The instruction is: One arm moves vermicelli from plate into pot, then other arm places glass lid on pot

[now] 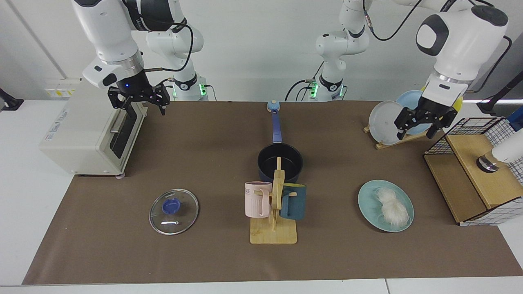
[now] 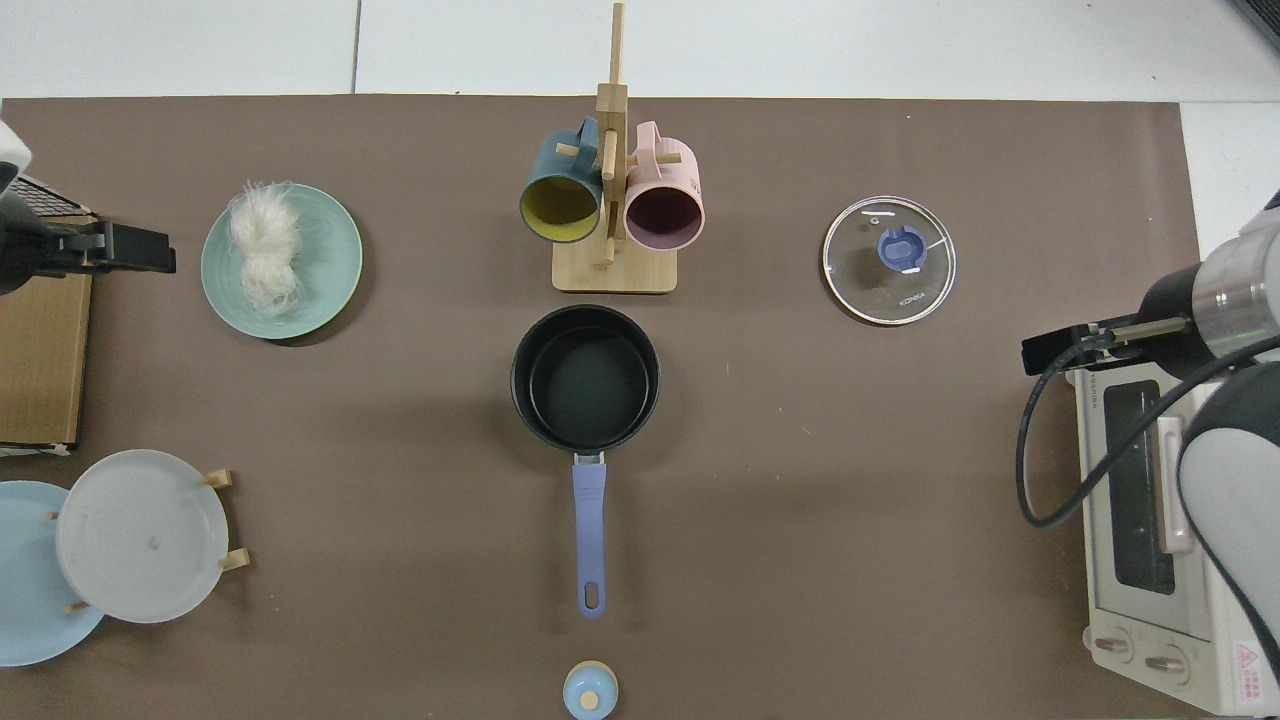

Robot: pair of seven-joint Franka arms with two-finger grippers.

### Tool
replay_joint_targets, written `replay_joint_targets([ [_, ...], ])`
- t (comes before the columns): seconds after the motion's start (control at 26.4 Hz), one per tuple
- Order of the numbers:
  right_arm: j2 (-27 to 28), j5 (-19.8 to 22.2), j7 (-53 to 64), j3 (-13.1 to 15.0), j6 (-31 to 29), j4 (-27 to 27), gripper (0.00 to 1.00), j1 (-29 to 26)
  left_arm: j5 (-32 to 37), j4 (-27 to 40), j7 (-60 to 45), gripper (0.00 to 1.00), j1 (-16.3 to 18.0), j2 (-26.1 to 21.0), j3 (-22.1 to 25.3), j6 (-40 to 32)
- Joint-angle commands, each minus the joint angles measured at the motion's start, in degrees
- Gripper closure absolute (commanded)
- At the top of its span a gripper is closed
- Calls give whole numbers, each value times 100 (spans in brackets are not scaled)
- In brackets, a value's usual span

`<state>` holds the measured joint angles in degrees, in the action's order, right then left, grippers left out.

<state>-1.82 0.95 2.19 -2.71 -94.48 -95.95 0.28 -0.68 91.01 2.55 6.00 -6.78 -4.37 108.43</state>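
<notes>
The vermicelli [image 1: 392,207] [image 2: 262,245] lies as a white bundle on the pale teal plate [image 1: 365,200] [image 2: 335,265] at the table's front. The dark navy pot [image 1: 288,163] [image 2: 585,385] stands mid-table with nothing inside, its blue handle pointing toward the arms. The glass lid [image 1: 173,211] [image 2: 888,260] lies flat on the mat, blue knob up. My left gripper [image 1: 416,130] [image 2: 125,250] hangs open in the air in front of the plate rack, behind the teal plate. My right gripper [image 1: 143,107] [image 2: 1060,350] waits open beside the toaster oven, holding nothing.
A wooden mug rack [image 1: 273,228] with a pink and a dark teal mug stands just in front of the pot. A toaster oven [image 1: 81,130], a rack of plates [image 1: 386,122] and a wire basket with a wooden box [image 1: 474,175] line the sides.
</notes>
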Motion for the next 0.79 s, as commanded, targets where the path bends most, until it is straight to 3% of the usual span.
replay_joint_targets([
  [0.0,-56,81,-131,-28,-80,-64,0,-19,59,-23,106,0,68,-693,-11,705],
  [0.3,-56,72,-114,-28,-71,-73,0,-19,103,-136,62,0,243,-1720,-29,1866],
  [0.49,-56,72,-114,-28,-71,-73,0,-19,498,-803,-263,0,147,-2485,-73,2130],
  [0.76,-38,81,-131,-28,-123,-55,0,-45,534,-1235,-474,0,121,-2864,-91,2226],
])
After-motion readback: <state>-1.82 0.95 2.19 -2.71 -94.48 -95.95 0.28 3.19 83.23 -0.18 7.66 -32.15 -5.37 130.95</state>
